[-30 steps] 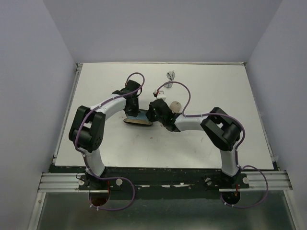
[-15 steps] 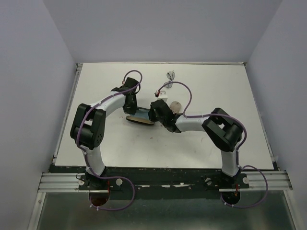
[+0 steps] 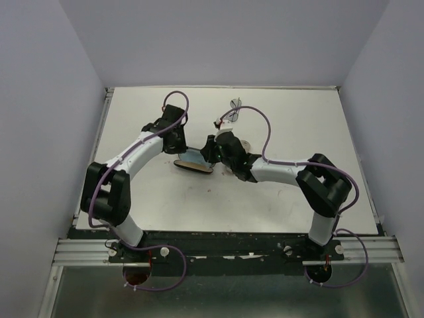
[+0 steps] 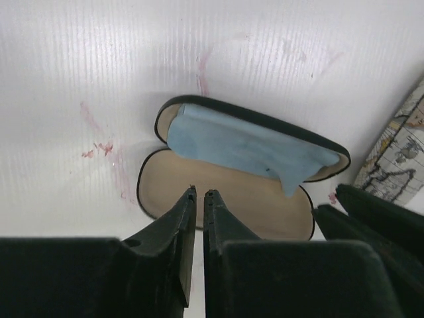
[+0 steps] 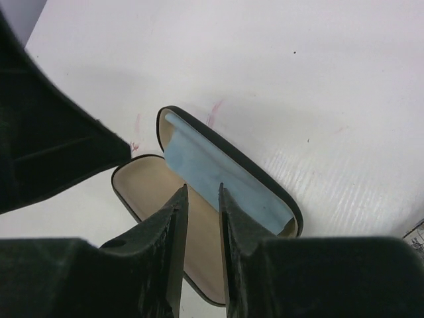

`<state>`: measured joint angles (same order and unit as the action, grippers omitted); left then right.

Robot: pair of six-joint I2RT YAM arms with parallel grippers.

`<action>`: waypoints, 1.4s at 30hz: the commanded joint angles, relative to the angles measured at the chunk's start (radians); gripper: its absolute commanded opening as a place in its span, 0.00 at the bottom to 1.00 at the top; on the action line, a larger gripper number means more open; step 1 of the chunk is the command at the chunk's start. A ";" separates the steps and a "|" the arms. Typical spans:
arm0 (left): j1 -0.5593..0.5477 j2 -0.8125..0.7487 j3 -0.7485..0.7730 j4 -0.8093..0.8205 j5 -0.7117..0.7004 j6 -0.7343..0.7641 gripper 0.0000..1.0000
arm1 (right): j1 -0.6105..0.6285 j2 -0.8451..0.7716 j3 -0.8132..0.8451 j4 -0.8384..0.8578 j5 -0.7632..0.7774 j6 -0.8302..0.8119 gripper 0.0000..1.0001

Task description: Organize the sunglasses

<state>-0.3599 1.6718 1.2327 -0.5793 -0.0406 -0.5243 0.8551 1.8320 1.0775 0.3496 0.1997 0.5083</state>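
Observation:
The black hard case (image 3: 193,164) lies open mid-table, tan lining up, with a blue cloth (image 4: 245,149) in its lid. My left gripper (image 3: 180,147) hovers at the case's left end; in the left wrist view it (image 4: 200,193) is shut and empty above the tan half (image 4: 245,199). My right gripper (image 3: 209,150) is at the case's right end; in the right wrist view it (image 5: 202,191) is narrowly open and empty above the case (image 5: 146,192) and cloth (image 5: 218,169). The dark-framed sunglasses (image 3: 235,104) lie at the back. The pink pair is out of view.
A beige pouch (image 3: 244,144) lies partly under the right arm; its map-printed edge shows in the left wrist view (image 4: 397,165). The left arm's dark body (image 5: 53,146) fills the left of the right wrist view. Walls enclose the table on three sides.
The left gripper has risen above the case's left end. The right gripper has moved up from the case's right end. The case has stayed open.

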 commanded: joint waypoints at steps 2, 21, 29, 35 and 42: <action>0.004 -0.216 -0.105 0.004 -0.019 -0.049 0.40 | -0.011 -0.042 0.044 -0.075 0.016 -0.076 0.41; 0.006 -0.855 -0.600 0.134 -0.075 -0.201 0.99 | -0.452 0.464 0.819 -0.440 0.089 -0.146 0.76; 0.006 -0.932 -0.823 0.323 0.039 -0.327 0.98 | -0.453 0.700 1.084 -0.459 0.089 -0.226 0.75; 0.006 -0.883 -0.895 0.462 0.105 -0.381 0.99 | -0.453 0.760 1.095 -0.452 0.075 -0.234 0.67; 0.004 -0.733 -0.897 0.623 0.117 -0.430 0.98 | -0.453 0.783 1.104 -0.475 0.001 -0.221 0.59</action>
<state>-0.3595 0.8616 0.3412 -0.1226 0.0376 -0.9005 0.3992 2.5889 2.1468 -0.1001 0.2466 0.2939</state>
